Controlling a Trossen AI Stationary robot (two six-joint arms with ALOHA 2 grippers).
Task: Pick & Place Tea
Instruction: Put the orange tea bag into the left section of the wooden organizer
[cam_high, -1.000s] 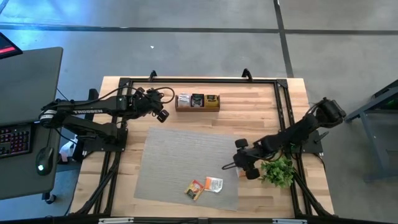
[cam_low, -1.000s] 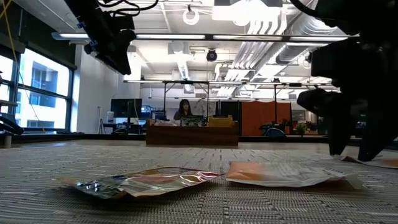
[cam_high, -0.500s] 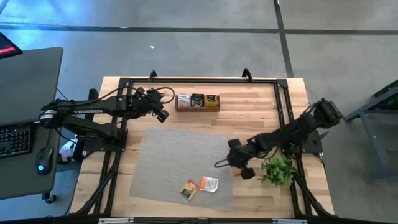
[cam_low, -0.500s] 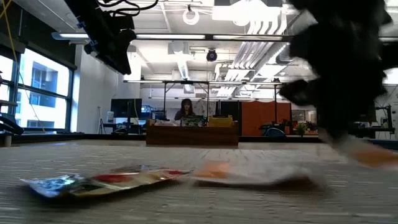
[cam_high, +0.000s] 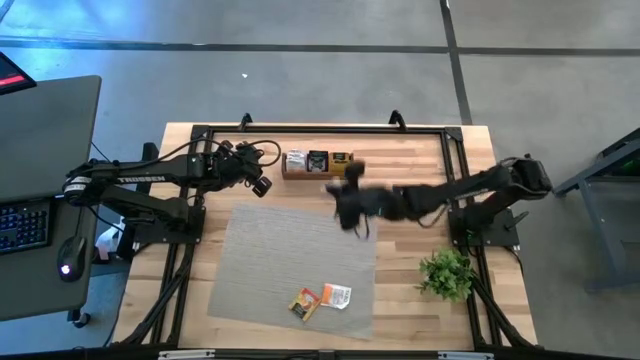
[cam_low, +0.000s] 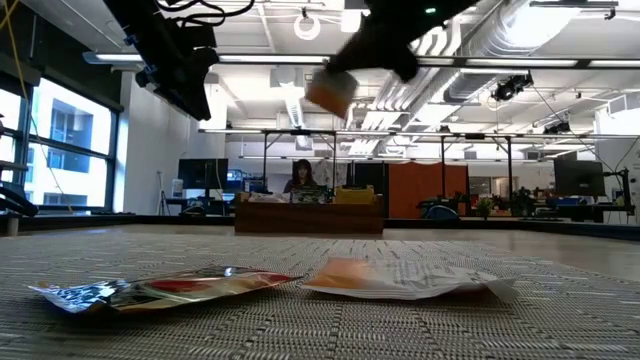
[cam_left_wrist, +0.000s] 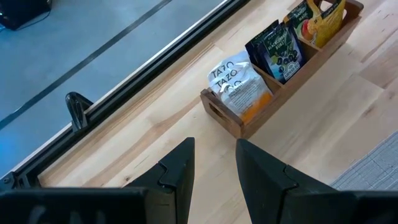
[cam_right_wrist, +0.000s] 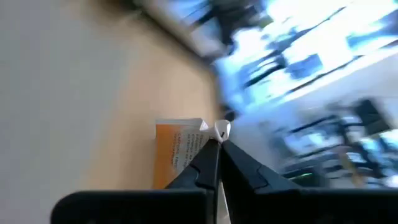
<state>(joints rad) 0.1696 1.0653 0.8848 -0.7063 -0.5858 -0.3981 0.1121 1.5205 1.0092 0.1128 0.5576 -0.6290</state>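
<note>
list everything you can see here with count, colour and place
tray: one, brown wood, far edge of table, holding three upright sachets, white-orange, black, yellow
mat: one, grey, table middle
loose sachets: two, one orange-silver, one white-orange, near edge of mat
held sachet: one, orange-white, in right tool
plant: one, green, right near corner
keyboard and mouse: black, desk at left
person: one, far in the room
left tool: open, beside tray
right tool: shut on held sachet, above mat near tray
</note>
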